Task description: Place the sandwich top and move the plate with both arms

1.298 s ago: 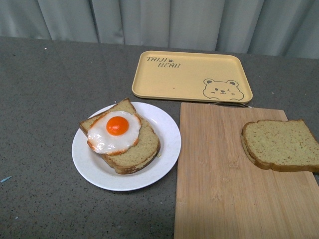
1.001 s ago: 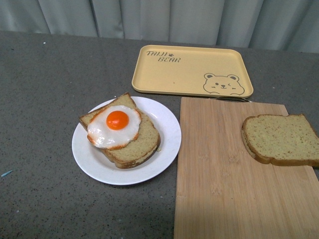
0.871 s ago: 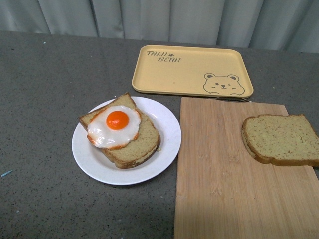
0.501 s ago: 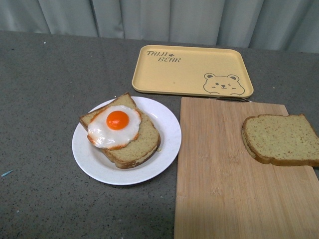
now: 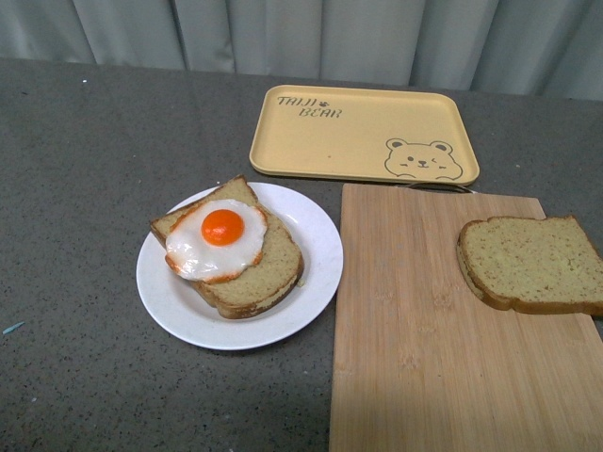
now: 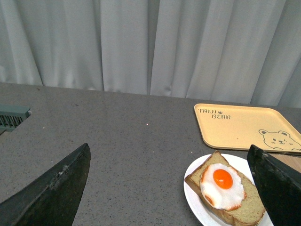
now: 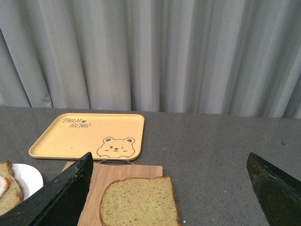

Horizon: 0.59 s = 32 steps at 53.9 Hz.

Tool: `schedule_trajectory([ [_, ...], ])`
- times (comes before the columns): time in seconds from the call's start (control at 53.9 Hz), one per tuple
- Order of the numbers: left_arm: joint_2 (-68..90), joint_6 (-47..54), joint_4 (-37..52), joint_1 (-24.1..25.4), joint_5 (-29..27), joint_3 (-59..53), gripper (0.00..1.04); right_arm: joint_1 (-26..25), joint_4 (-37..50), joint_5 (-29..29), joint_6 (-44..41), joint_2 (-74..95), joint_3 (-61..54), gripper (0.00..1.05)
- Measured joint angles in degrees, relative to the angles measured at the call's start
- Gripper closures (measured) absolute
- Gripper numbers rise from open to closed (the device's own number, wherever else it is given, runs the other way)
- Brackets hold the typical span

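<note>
Bread for the sandwich top [image 5: 529, 262], a bare squarish tan-brown speckled slice with a darker crust, lies flat on the right side of a pale rectangular wooden cutting board [image 5: 424, 348], near the board's far right corner and well apart from the round plain white plate [image 5: 316, 252]. The plate sits on the dark grey speckled tabletop [image 5: 85, 188] to the left of the board, its rim right against the board's left edge; whether the two touch cannot be told. On the plate rests a second brown bread slice [image 5: 264, 281], topped by a fried egg [image 5: 217, 243] with an orange yolk. Beyond plate and board lies a rectangular yellow tray [image 5: 363, 141] printed with a bear's face, its near edge just beside the board's far edge. Grey pleated curtains [image 5: 377, 38] close the background. The left gripper [image 6: 169, 147] hangs above the table on the plate's side, its two dark fingers [image 6: 51, 193] spread wide and holding nothing. The right gripper [image 7: 169, 155] hovers on the board's side, its fingers [image 7: 56, 193] likewise splayed apart and empty, with the sandwich top framed between them.
</note>
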Motion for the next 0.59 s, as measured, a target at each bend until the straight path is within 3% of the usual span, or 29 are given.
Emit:
schedule_trajectory([
  [0.593,0.0,0.0,0.0,0.0,0.0,0.0,0.07,0.0,0.0,0.0,0.0,0.0,0.0,0.09],
])
